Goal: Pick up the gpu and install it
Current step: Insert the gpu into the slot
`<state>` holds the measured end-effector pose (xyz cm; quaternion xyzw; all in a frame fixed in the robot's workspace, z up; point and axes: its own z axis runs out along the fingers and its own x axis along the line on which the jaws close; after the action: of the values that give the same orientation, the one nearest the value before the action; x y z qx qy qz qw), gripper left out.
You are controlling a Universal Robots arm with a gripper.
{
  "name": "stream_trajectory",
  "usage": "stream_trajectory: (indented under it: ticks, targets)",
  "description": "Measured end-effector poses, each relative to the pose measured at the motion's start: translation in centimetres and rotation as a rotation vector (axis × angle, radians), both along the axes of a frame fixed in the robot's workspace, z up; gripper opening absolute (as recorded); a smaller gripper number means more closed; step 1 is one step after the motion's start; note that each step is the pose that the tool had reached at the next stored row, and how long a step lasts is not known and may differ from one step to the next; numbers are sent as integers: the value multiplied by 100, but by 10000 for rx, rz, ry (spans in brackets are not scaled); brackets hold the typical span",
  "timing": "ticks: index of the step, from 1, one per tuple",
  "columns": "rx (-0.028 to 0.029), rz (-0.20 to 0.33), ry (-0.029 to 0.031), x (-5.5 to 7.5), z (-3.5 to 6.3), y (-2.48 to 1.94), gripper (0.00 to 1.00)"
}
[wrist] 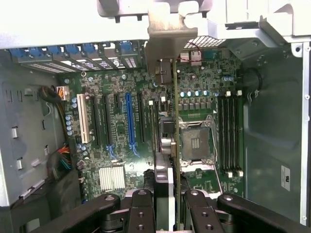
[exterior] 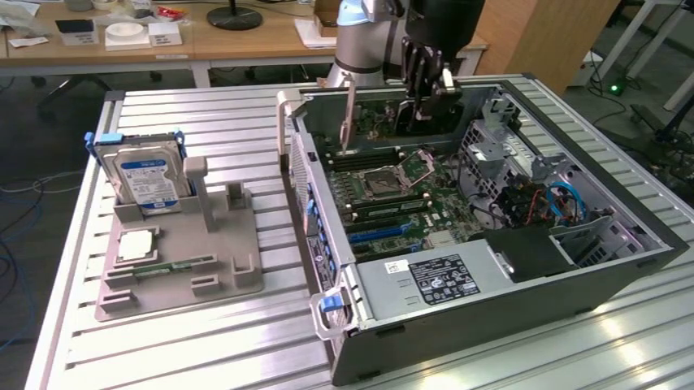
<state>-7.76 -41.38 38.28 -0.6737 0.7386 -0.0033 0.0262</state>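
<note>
Green-edged gpu (wrist: 167, 141) upright above motherboard (wrist: 112, 97), gripper (wrist: 167, 208) jaws tight on its edge

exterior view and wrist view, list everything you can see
table: one, silver slats
computer case: one, dark grey, open, on the table, exterior view's right
motherboard: one, green, inside the case
power supply: one, silver, case's near corner
gpu: one, green board, silver bracket, held edge-on above the motherboard
holder: one, grey, on the table, exterior view's left
hard drive: one, silver, blue label, upright in the holder
memory stick: one, green, lying on the holder
gripper: one, black, shut on the gpu
arm: one, silver, behind the case
</note>
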Motion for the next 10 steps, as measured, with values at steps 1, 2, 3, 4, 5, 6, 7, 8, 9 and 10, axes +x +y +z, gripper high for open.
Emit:
stream_trajectory:
  ticks: [1,2,3,4,5,6,7,8,9,10]
  targets:
    - [-1,0,4,-1,-3,-2,28]
    - [-3,-1,6,-3,-4,-2,28]
    - [-2,-2,6,-4,-6,-2,28]
    - [-4,0,6,-4,-6,-2,28]
    - [-4,0,6,-4,-6,-2,28]
    - [-3,0,5,-4,-7,-2,28]
    - [-4,0,5,-4,-6,-2,28]
    - [-3,0,5,-4,-7,-2,28]
    - [-3,-1,5,-4,-7,-2,28]
    - [-2,0,5,-1,-7,-2,28]
